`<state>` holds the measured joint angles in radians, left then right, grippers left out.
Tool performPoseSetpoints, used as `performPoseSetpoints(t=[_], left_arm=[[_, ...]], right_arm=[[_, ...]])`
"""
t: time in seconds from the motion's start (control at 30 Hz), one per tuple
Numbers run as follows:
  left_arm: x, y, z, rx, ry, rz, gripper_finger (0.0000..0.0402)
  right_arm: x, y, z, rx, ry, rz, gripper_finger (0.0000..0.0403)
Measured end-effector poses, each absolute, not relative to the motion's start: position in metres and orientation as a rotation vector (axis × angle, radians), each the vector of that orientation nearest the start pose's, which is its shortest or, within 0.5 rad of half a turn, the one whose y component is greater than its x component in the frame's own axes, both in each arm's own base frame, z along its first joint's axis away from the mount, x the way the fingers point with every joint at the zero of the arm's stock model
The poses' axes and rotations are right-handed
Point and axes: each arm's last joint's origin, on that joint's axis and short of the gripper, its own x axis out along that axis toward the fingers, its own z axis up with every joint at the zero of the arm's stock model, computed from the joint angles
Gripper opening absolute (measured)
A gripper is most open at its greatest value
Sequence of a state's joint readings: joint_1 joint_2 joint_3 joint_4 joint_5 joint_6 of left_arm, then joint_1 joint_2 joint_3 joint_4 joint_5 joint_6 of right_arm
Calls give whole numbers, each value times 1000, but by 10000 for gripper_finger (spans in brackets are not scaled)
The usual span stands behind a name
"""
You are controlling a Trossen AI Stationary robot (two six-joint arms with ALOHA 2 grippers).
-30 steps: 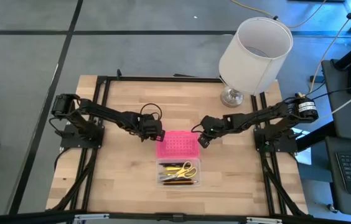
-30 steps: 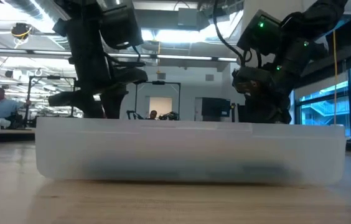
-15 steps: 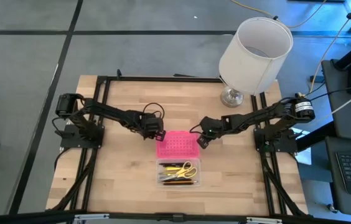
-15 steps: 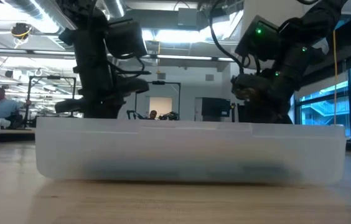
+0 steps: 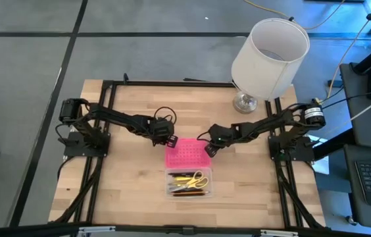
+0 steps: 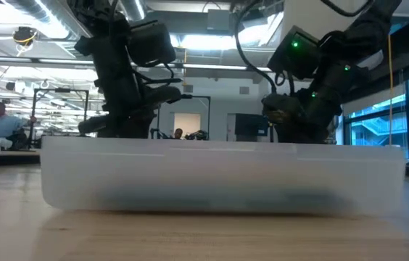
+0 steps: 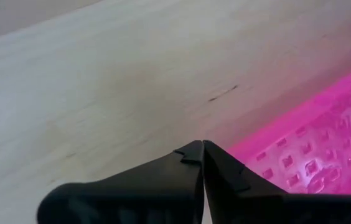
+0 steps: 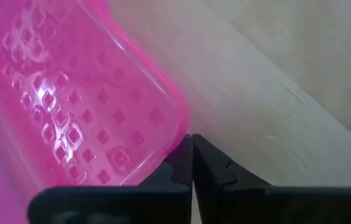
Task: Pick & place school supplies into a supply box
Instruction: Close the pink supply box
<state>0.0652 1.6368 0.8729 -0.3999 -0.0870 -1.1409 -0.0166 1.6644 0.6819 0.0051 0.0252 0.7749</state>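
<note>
The supply box's clear base [image 5: 187,182] sits near the table's middle with yellow-handled scissors [image 5: 195,178] and pens in it. Its pink lid [image 5: 187,153] lies open and flat on the wood, joined to the base's far side. My left gripper [image 5: 168,140] is shut at the lid's far left corner, its tips [image 7: 201,148] on the wood side of the pink edge. My right gripper [image 5: 209,148] is shut at the lid's far right corner [image 8: 177,134]. In the low view the base's wall [image 6: 219,177] hides both sets of fingertips. My left gripper's shut tips point steeply down beside the lid's far left edge [image 7: 244,152]; whether they touch it, I cannot tell. My right gripper's shut tips slant down from the table's right, right at the rim of the lid's far right corner [image 8: 178,140]; touch cannot be told.
A big white lampshade [image 5: 269,52] on a metal foot [image 5: 245,102] stands at the table's far right, close behind my right arm. Bare wood lies to the left and right of the box. A black frame [image 5: 106,85] runs along the table's edges.
Both grippers have sunk a little and drawn in toward the pink lid's far corners, the left from the table's left, the right from its right. The lid and the base have stayed where they were.
</note>
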Motion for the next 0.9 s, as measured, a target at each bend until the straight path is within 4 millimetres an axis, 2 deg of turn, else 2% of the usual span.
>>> performPoseSetpoints(t=[0.7, 0.9], left_arm=[[305, 21, 158, -1008, 882, 644, 3], [304, 23, 157, -950, 910, 600, 3]], right_arm=[[285, -4, 142, 701, 816, -302, 5], [281, 9, 159, 610, 795, -208, 4]])
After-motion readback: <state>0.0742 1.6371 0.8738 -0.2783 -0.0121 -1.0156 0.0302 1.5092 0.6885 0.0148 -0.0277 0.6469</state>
